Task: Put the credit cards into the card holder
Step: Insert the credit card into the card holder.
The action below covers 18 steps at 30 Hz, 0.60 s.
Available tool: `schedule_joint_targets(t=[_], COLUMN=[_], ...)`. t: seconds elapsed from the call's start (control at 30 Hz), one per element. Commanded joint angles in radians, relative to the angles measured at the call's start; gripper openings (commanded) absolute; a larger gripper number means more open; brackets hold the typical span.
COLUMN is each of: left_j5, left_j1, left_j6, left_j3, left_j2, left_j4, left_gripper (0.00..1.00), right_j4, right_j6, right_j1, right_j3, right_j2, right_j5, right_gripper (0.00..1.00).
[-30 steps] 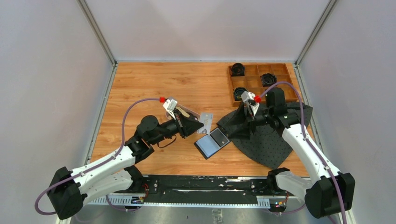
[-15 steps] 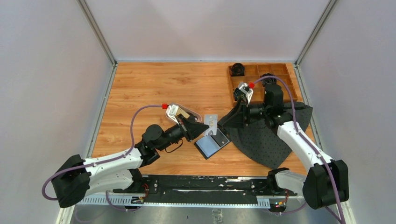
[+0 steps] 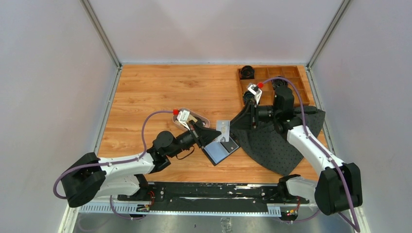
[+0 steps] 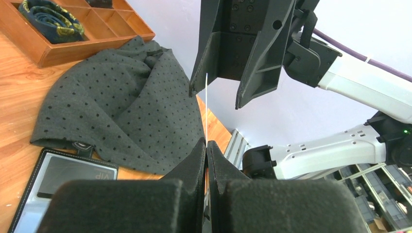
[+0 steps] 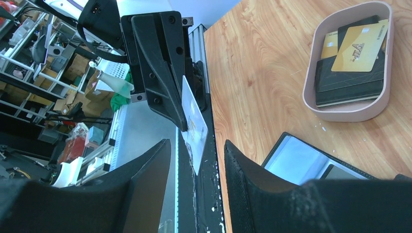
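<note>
Right wrist: left jaws pinch white card (image 5: 196, 128) between parted right jaws.

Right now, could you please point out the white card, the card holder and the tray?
white card (image 5: 197, 128), right wrist view, its flat face.
card holder (image 3: 217, 153), top external view, open inner panel.
tray (image 5: 341, 115), right wrist view, near rim.

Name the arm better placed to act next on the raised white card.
Right, probably. The right gripper stands open around the thin white plastic card that the left gripper pinches near the open black leather card holder; closing would take it.
</note>
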Motion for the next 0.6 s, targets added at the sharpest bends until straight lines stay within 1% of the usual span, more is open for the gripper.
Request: schedule_joint_targets(t=[0.0,0.3,0.57], left_j5=[0.001,0.053,0.09], left_j1=[-0.01,-0.01,-0.009], left_j6=[-0.001,0.009,0.005], left_j3=[-0.008,-0.007,0.005], left_j2=[0.019,0.045,0.098], left_j4=[0.066,0.063,0.073], left_gripper=[0.0,0.0,0.0], right_j4=[0.03,0.009,-0.081], right_j6=[0.025,-0.001,-0.091], right_j1=[0.018,0.024,0.038], right_j3=[-0.006,0.002,0.028], right_j2=[0.012,0.02,0.038], right_j5=[-0.006,-0.019,-0.038], right_gripper=[0.48,0.43,0.37])
